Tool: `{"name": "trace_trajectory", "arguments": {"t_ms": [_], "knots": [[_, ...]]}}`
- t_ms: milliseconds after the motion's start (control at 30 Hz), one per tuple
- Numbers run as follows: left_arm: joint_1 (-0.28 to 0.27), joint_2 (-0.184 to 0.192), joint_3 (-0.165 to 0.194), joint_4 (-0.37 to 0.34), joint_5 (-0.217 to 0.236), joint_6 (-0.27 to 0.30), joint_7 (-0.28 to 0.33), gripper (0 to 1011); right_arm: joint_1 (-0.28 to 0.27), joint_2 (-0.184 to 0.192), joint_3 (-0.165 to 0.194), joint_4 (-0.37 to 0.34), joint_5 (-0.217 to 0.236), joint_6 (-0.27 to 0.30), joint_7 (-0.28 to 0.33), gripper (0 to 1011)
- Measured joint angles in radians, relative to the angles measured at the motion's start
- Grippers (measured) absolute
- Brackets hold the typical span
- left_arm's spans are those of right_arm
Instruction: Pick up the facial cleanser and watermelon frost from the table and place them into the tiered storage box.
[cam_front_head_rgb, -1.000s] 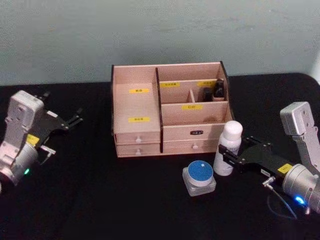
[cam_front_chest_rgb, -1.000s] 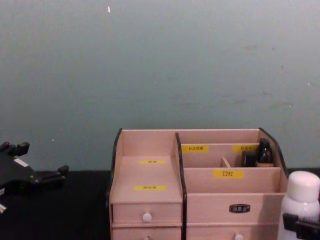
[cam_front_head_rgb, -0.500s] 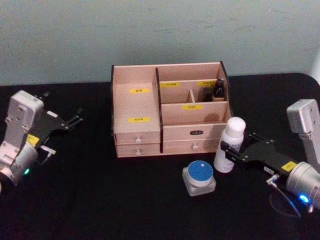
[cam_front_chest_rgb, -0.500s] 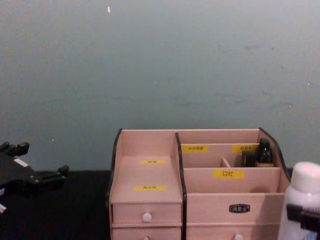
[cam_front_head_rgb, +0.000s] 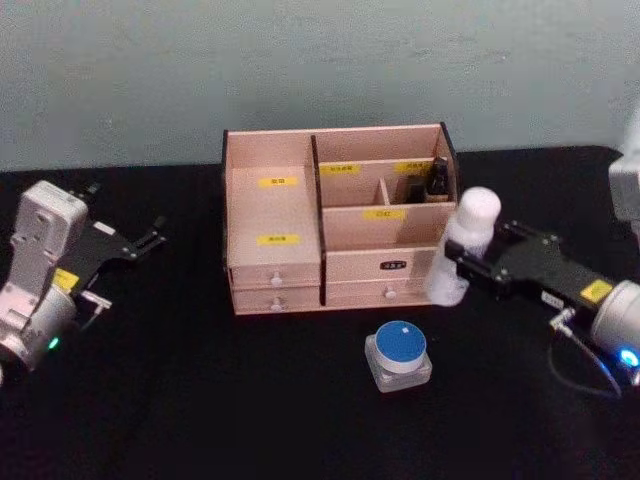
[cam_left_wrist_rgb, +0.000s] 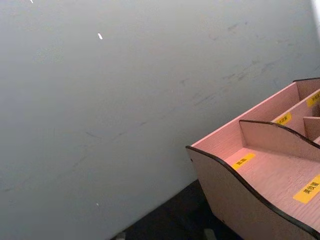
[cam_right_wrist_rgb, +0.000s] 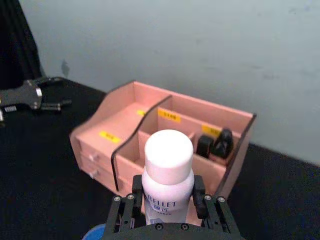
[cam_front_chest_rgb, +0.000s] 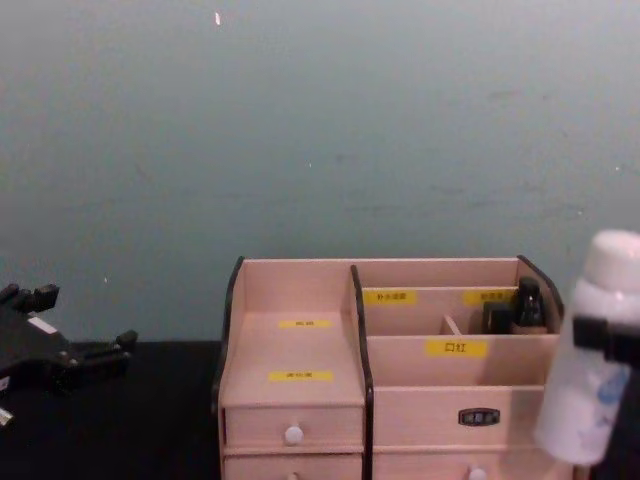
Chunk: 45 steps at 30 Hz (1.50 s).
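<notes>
Matt pale-wood tiered storage box (cam_front_head_rgb: 275, 210), smooth white plastic facial cleanser (cam_front_head_rgb: 467, 233), frosted translucent watermelon frost (cam_front_head_rgb: 398, 359)

Chest view: facial cleanser (cam_front_chest_rgb: 590, 385) edge-clipped; tiered storage box (cam_front_chest_rgb: 295, 405) bottom cropped.

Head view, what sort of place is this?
Probably a robot test bench: a black table against a bare greenish wall, a light wooden tiered storage box with yellow labels, the right gripper holding a tall white plastic bottle, the left gripper idle at left.
</notes>
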Motion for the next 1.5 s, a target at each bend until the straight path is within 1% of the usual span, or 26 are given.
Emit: {"name": "trace_trajectory", "arguments": {"t_ms": [67,167,233,400,500,600,700,833,933,1033,1200,1500], "knots": [[0.000,0.000,0.000,0.000,0.000,0.000,0.000,1001,0.018,0.000,-0.006,0.001,0.000,0.004,0.001,598],[0.000,0.000,0.000,0.000,0.000,0.000,0.000,1001,0.064,-0.003,-0.024,0.015,-0.002,0.014,0.003,598],[0.000,0.000,0.000,0.000,0.000,0.000,0.000,1001,0.083,-0.006,-0.033,0.023,-0.002,0.019,0.004,598],[0.000,0.000,0.000,0.000,0.000,0.000,0.000,1001,0.149,-0.023,-0.064,0.060,-0.015,0.029,0.004,598],[0.000,0.000,0.000,0.000,0.000,0.000,0.000,1001,0.205,-0.042,-0.089,0.096,-0.028,0.032,0.006,598],[0.000,0.000,0.000,0.000,0.000,0.000,0.000,1001,0.238,-0.054,-0.102,0.118,-0.034,0.032,0.008,598],[0.000,0.000,0.000,0.000,0.000,0.000,0.000,1001,0.291,-0.077,-0.122,0.155,-0.044,0.031,0.013,598],[0.000,0.000,0.000,0.000,0.000,0.000,0.000,1001,0.333,-0.095,-0.137,0.189,-0.051,0.030,0.017,598],[0.000,0.000,0.000,0.000,0.000,0.000,0.000,1001,0.377,-0.117,-0.153,0.230,-0.059,0.030,0.019,598],[0.000,0.000,0.000,0.000,0.000,0.000,0.000,1001,0.405,-0.132,-0.164,0.260,-0.064,0.030,0.022,598],[0.000,0.000,0.000,0.000,0.000,0.000,0.000,1001,0.433,-0.150,-0.176,0.292,-0.066,0.031,0.028,598],[0.000,0.000,0.000,0.000,0.000,0.000,0.000,1001,0.467,-0.175,-0.197,0.336,-0.064,0.039,0.036,598]]}}
